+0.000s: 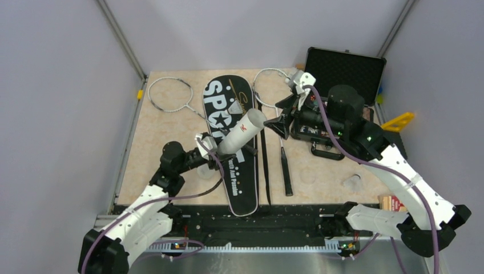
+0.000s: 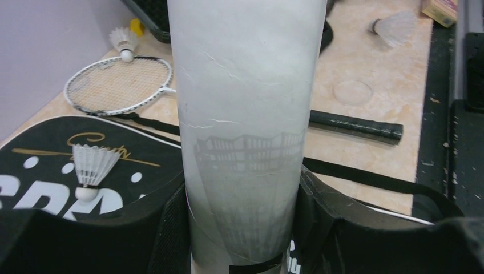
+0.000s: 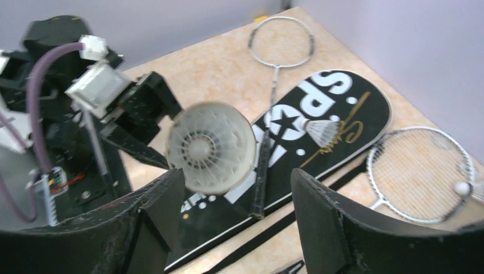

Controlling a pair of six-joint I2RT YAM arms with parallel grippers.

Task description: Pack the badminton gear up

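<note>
1. Because one loose shuttlecock (image 1: 353, 182) lay closest to the front edge of the table (image 1: 331, 171), on my right arm's side and well apart from my left, I judged it the right arm's to fetch
2. A little farther in, my left gripper (image 1: 212, 149) was pressed onto the lower end of the white tube (image 1: 242, 132), one finger on each flank, holding it above the black bag (image 1: 237, 188)
3. From that grip the tube's long axis slanted up and away to the right, so its open mouth faced my other hand rather than the ceiling
4. Just beyond the mouth hung my right gripper (image 3: 237, 177), fingers spread and pinching nothing; in its own view the mouth sat off toward one finger, not centred in the gap, and a feather skirt (image 3: 210, 147) appeared to be seated inside
5. Farther still, a second shuttlecock (image 3: 322, 130) rested on the bag's lettering, between the two arms
6. Farthest, a third shuttlecock (image 3: 465, 187) lay at the rim of the racket (image 3: 419, 171) nearer my right arm; anything carried back would, I judged, have to enter along that slanted axis
</note>
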